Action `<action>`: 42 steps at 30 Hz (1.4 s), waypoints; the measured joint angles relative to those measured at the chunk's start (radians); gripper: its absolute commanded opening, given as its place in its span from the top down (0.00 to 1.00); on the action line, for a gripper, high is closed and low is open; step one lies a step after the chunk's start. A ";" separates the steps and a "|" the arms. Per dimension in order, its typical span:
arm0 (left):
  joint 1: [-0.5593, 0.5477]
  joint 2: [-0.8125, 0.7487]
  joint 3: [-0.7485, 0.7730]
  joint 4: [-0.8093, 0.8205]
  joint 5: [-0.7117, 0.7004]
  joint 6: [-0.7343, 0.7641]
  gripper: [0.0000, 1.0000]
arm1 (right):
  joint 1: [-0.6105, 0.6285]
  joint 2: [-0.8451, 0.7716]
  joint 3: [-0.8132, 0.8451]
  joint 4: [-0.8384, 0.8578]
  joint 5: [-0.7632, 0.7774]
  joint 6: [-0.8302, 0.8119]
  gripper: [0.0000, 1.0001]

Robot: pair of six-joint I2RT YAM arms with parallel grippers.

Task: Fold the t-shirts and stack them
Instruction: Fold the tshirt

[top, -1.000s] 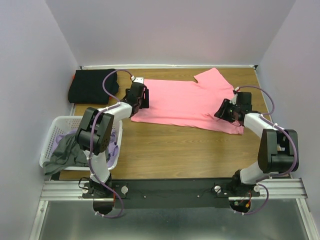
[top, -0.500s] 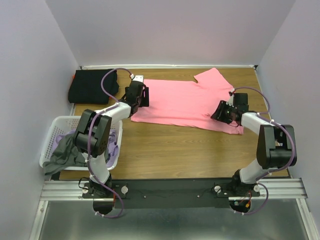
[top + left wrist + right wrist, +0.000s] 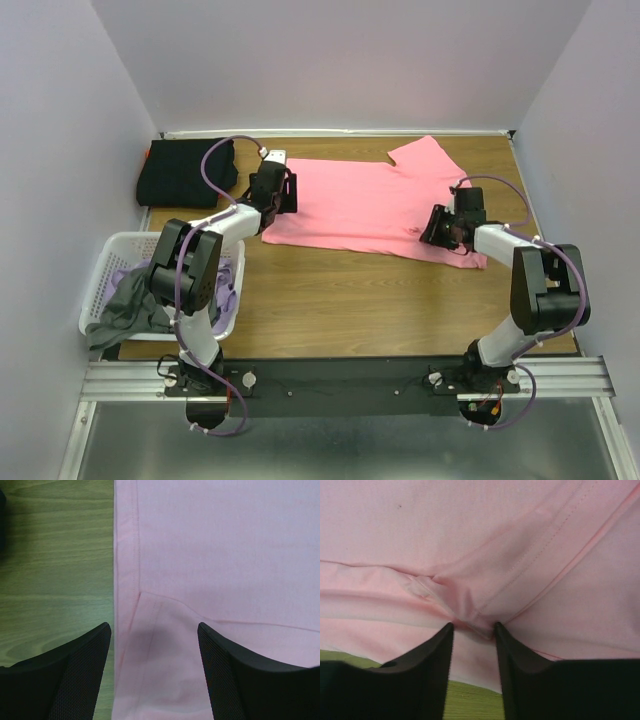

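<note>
Two sets of jaws sit over one pink shirt (image 3: 370, 205). The shirt lies flat on the far half of the desk (image 3: 340, 300), from the middle over to the right. Its long side runs left to right. One sleeve sticks out toward the far right corner.

The left jaws are spread wide over the shirt's left edge. In the left wrist view, that stitched edge runs up between the two black fingers (image 3: 75, 680). One finger is over bare wood and the other is over pink cloth. I cannot tell if they touch the cloth.

The right jaws are at the shirt's near right part. They pinch a small bunch of pink cloth between their tips (image 3: 427, 675), and wrinkles spread out from that spot.

A folded black shirt (image 3: 180, 172) lies in the far left corner. A white basket (image 3: 100, 270) at the left holds a grey shirt (image 3: 130, 305) and a purple one (image 3: 228, 290).
</note>
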 measured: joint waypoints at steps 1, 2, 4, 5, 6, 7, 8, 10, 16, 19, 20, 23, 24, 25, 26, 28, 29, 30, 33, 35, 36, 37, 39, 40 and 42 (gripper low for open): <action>0.001 0.000 0.000 0.000 0.000 0.000 0.22 | 0.001 0.000 0.001 0.000 0.009 0.000 0.62; 0.002 0.000 0.000 0.000 0.000 0.000 0.22 | 0.003 0.001 0.002 0.000 0.019 0.000 0.65; 0.003 0.000 0.000 0.000 0.002 0.000 0.22 | 0.005 0.004 0.004 -0.002 0.034 0.000 0.68; 0.003 0.000 0.000 0.000 0.002 0.000 0.22 | 0.005 0.006 0.005 -0.003 0.047 0.000 0.72; 0.003 0.000 0.000 0.000 0.005 0.000 0.22 | 0.005 0.006 0.005 -0.004 0.052 0.001 0.74; 0.003 0.000 0.000 0.000 0.007 0.000 0.22 | 0.005 0.006 0.006 -0.005 0.059 0.000 0.76; 0.004 0.000 0.000 0.000 0.008 0.000 0.22 | 0.005 0.006 0.008 -0.007 0.064 0.000 0.78; 0.005 0.000 0.000 0.000 0.010 0.000 0.22 | 0.005 0.006 0.009 -0.008 0.076 0.001 0.83; 0.005 0.000 0.000 0.002 0.022 0.000 0.22 | 0.005 0.006 0.027 -0.018 0.092 -0.001 0.98; 0.005 0.002 0.003 0.003 0.027 0.001 0.22 | 0.006 0.008 0.059 -0.020 0.092 -0.002 0.98; 0.005 0.003 0.005 0.005 0.029 0.002 0.22 | 0.007 0.012 0.069 -0.020 0.092 -0.004 0.98; 0.005 0.013 0.010 0.008 0.032 0.004 0.22 | 0.013 0.043 0.129 -0.021 0.092 -0.009 0.98; 0.005 0.016 0.011 0.008 0.033 0.005 0.22 | 0.015 0.057 0.146 -0.021 0.091 -0.010 0.98; 0.005 0.021 0.013 0.008 0.034 0.006 0.22 | 0.017 0.070 0.163 -0.021 0.091 -0.013 0.98; 0.005 0.026 0.016 0.008 0.035 0.007 0.22 | 0.018 0.086 0.181 -0.021 0.091 -0.016 0.98; 0.005 0.034 0.023 0.008 0.035 0.009 0.22 | 0.023 0.122 0.216 -0.021 0.091 -0.022 0.98; 0.005 0.035 0.024 0.008 0.035 0.010 0.22 | 0.024 0.135 0.228 -0.021 0.091 -0.024 0.98; 0.005 0.037 0.026 0.008 0.035 0.011 0.22 | 0.027 0.148 0.239 -0.021 0.091 -0.027 0.97; 0.005 0.039 0.031 0.008 0.035 0.014 0.22 | 0.040 0.185 0.269 -0.022 0.091 -0.034 0.97; 0.005 0.042 0.038 0.008 0.035 0.015 0.22 | 0.053 0.212 0.295 -0.023 0.091 -0.036 0.97; 0.005 0.043 0.041 0.008 0.035 0.016 0.22 | 0.058 0.224 0.309 -0.023 0.091 -0.038 0.97; 0.005 0.043 0.042 0.008 0.035 0.016 0.22 | 0.060 0.231 0.317 -0.022 0.091 -0.039 0.96; 0.005 0.045 0.042 0.008 0.035 0.016 0.22 | 0.068 0.247 0.336 -0.023 0.091 -0.042 0.95; 0.005 0.047 0.043 0.008 0.034 0.016 0.22 | 0.072 0.255 0.344 -0.022 0.091 -0.043 0.90; 0.005 0.057 0.051 0.005 0.034 0.017 0.22 | 0.076 0.264 0.356 -0.023 0.091 -0.047 0.76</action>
